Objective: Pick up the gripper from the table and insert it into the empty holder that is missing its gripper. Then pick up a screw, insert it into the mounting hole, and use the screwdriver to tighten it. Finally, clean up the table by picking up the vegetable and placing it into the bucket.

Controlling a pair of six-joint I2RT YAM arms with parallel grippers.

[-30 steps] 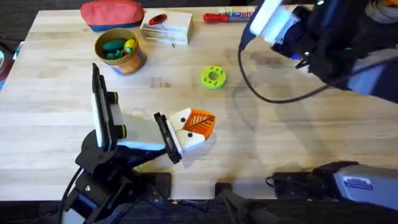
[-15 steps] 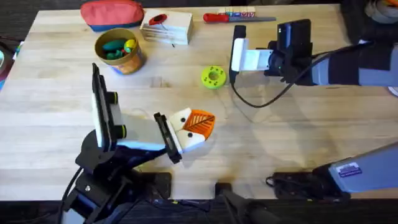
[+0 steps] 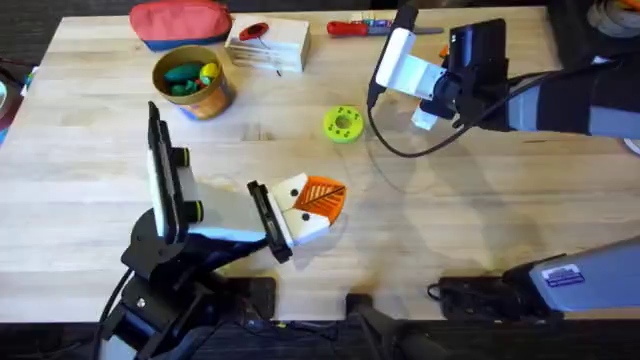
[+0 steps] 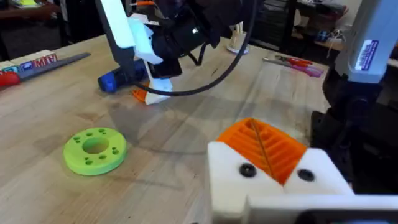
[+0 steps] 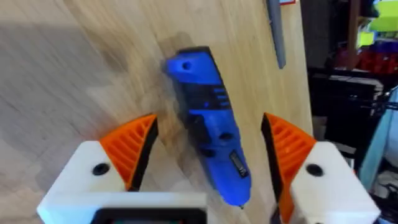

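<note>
Overhead view: the right arm's white gripper with orange pads [image 3: 428, 100] hangs over the far right part of the light wooden table [image 3: 480, 230], near the slim red-handled file [image 3: 350, 28] at the far edge. I cannot tell its opening from here. The left arm's white gripper [image 3: 310, 205] is held up over the table's middle front, its orange pads together, nothing visibly between them. The round lime-green disc with holes [image 3: 343, 124] lies between the two grippers. The small tan round bucket [image 3: 192, 82] stands at the far left, coloured pieces inside, beside the red zip pouch [image 3: 180, 22].

Left wrist view: the left gripper's orange ribbed pads [image 4: 264, 146] meet in a closed wedge above the wood. Farther off, the right gripper stands over the thick blue-handled screwdriver [image 4: 118, 79], which lies flat on the table.

Right wrist view: the right gripper's two orange pads [image 5: 134, 146] stand wide apart. The blue screwdriver handle [image 5: 208, 149] lies between them, touching neither, resting on the table surface.
</note>
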